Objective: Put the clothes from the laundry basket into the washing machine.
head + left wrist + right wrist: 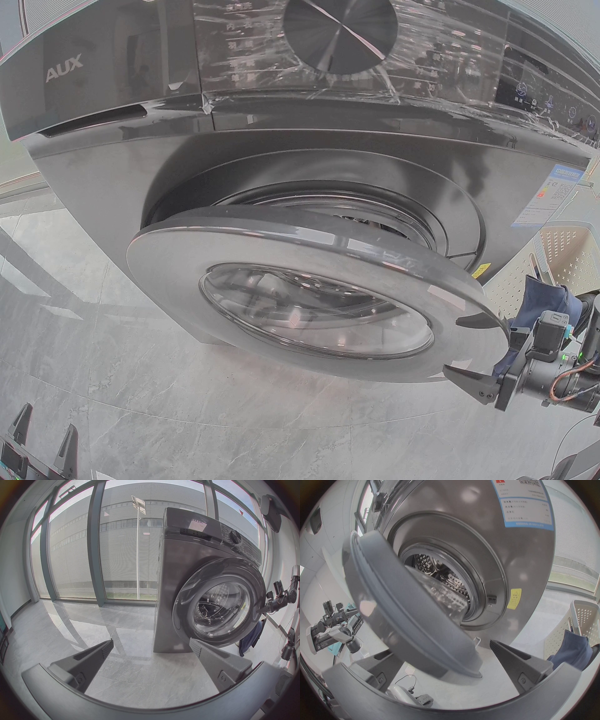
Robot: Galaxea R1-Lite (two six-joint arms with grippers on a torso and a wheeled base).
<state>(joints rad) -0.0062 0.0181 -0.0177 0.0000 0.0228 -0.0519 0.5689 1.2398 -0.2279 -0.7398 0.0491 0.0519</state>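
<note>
**Head view.** I am judging the step in hand to be swinging the door of the washing machine fully aside, since it is standing only partly open across the drum mouth. My right end effector is sitting at the door's free edge with its fingers spread and gripping nothing. I cannot tell whether a fingertip is touching the rim. To do this step well, I am planning to keep the rim between the fingers and to pull along the hinge arc rather than straight back. I would stop once the opening ahead of the end effector is unobstructed. The blue garment is hanging over the wall of the laundry basket, just behind the right end effector, and is not yet loaded. My left end effector is sitting low, well apart from the door.

**Left wrist view.** The left end effector is spread wide and holding nothing. The machine is standing well ahead of it across bare floor.

**Right wrist view.** The door rim is passing between the spread fingers of the right end effector. The drum is lying beyond it, and the garment is hanging beside one finger.
</note>
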